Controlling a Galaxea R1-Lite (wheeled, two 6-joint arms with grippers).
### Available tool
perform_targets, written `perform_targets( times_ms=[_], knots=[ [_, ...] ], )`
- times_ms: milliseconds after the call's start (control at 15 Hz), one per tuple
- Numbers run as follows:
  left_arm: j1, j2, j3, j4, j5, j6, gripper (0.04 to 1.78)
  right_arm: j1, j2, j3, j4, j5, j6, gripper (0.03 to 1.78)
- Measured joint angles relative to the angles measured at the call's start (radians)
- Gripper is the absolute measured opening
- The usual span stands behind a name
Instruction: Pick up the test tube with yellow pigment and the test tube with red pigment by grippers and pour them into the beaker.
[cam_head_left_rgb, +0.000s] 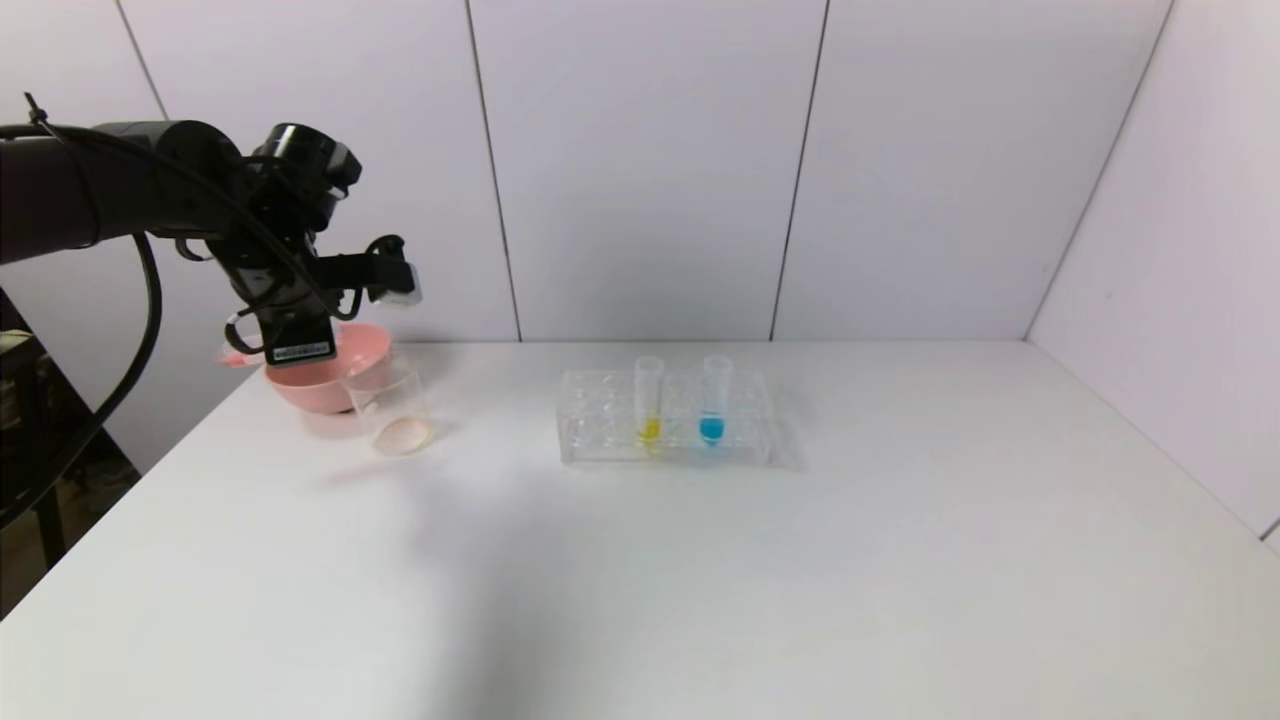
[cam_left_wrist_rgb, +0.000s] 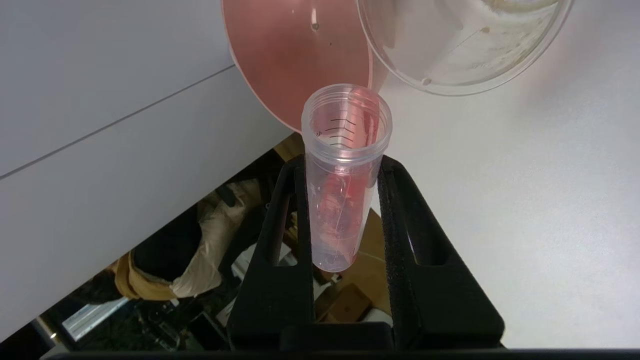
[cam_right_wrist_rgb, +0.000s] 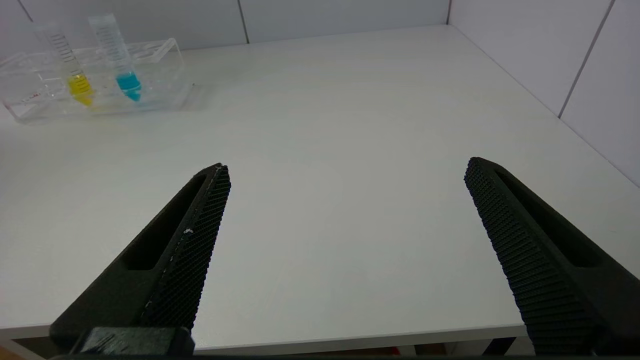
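Observation:
My left gripper (cam_head_left_rgb: 296, 332) hangs over the far left of the table, above the pink bowl and the beaker (cam_head_left_rgb: 390, 410). In the left wrist view the left gripper (cam_left_wrist_rgb: 341, 165) is shut on the test tube with red pigment (cam_left_wrist_rgb: 340, 200), which is tipped and shows a red streak along its inside. Its mouth points at the bowl's rim beside the beaker (cam_left_wrist_rgb: 460, 50). The test tube with yellow pigment (cam_head_left_rgb: 648, 405) stands in the clear rack (cam_head_left_rgb: 600, 420) and also shows in the right wrist view (cam_right_wrist_rgb: 75, 75). My right gripper (cam_right_wrist_rgb: 345, 185) is open and empty over the table's near edge.
A pink bowl (cam_head_left_rgb: 320, 378) stands behind the beaker and touches it. A tube with blue liquid (cam_head_left_rgb: 713, 400) stands in the rack next to the yellow one. White walls close off the back and right. The table's left edge drops off below the left arm.

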Motion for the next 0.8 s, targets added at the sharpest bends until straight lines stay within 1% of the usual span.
perform_targets(
  times_ms=[200,467,800],
  knots=[
    [-0.031,0.019,0.0,-0.01,0.032,0.004,0.42,0.0,0.0,0.0,0.0,0.0,0.0,1.71],
    [-0.054,0.039,-0.006,-0.012,0.102,0.034,0.42,0.0,0.0,0.0,0.0,0.0,0.0,1.71],
    [-0.085,0.055,-0.008,-0.006,0.212,0.043,0.42,0.0,0.0,0.0,0.0,0.0,0.0,1.71]
  ],
)
